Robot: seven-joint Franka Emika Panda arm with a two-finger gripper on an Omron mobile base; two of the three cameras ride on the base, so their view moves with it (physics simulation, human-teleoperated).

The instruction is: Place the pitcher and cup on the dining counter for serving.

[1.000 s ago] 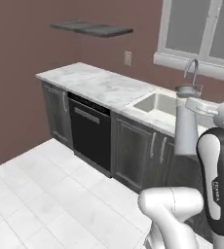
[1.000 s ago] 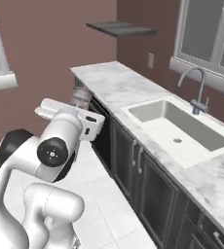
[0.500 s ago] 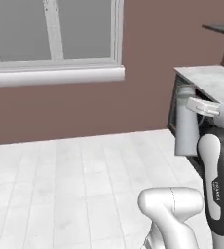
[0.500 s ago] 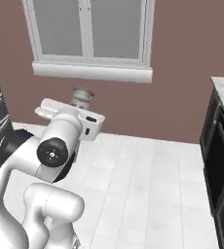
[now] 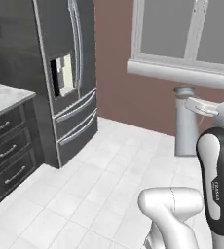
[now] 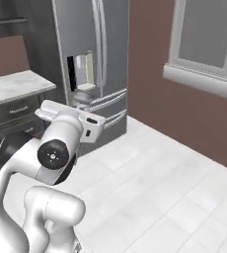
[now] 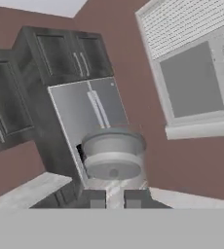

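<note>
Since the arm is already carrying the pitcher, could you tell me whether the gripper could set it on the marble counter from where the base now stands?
Probably not yet. The gripper holds the pitcher by the window wall, and bare floor lies between it and the marble counter.

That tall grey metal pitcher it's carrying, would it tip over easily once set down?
Probably. The tall slim grey metal-look pitcher stands far taller than wide, so a nudge might topple it. Its matte cylinder looks rigid, likely rolling if it fell.

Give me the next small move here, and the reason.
Probably keep the gripper shut on the pitcher and let the base drive on: the pitcher hangs upright over bare floor near the fridge, with no dining counter in sight.
</note>
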